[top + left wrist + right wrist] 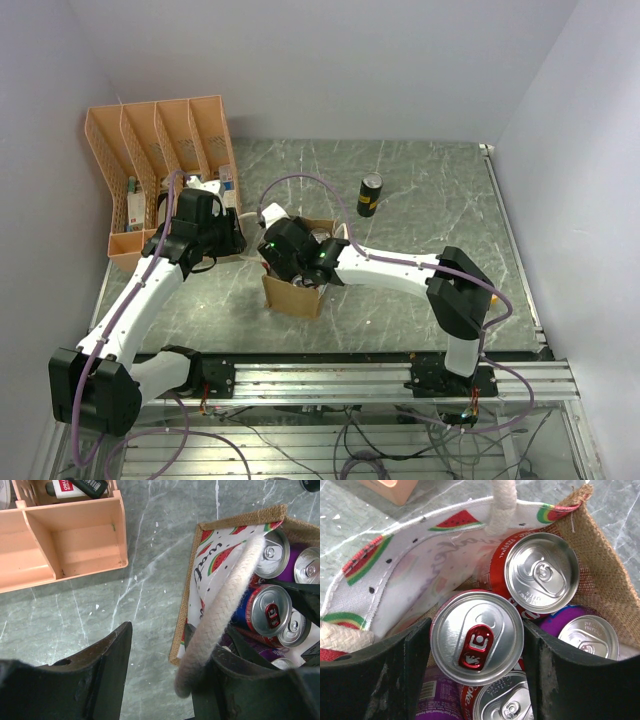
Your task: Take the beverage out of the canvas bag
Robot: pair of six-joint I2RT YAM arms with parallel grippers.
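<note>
Nearest to the top camera is the dark shoulder block of the left arm (95,390), at the low left corner. From there the white arm goes up and to the right. Behind it, at the far left of the table (430,200), stands the orange file rack (160,150).

The left gripper (165,655) is just right of the rack, at the left edge of the canvas bag (292,298). Its jaws stand wide apart and grip nothing. One cream rope handle (225,610) passes between them and lies against the right finger.

The bag stands upright in the middle of the table, its mouth open toward the ceiling, and the watermelon lining shows inside. Several cans stand in it.

The right gripper (476,650) reaches down into the bag. Its two fingers are closing on both sides of the beverage can with the red tab (269,611), but it does not have this can in its grasp yet. The can is inside the bag, upright, with its long axis vertical and its lid facing up. Beside it stand a red can with a silver tab (541,572) and a purple can (587,635).

Farther right and behind, a black can (370,195) stands alone on the table.
</note>
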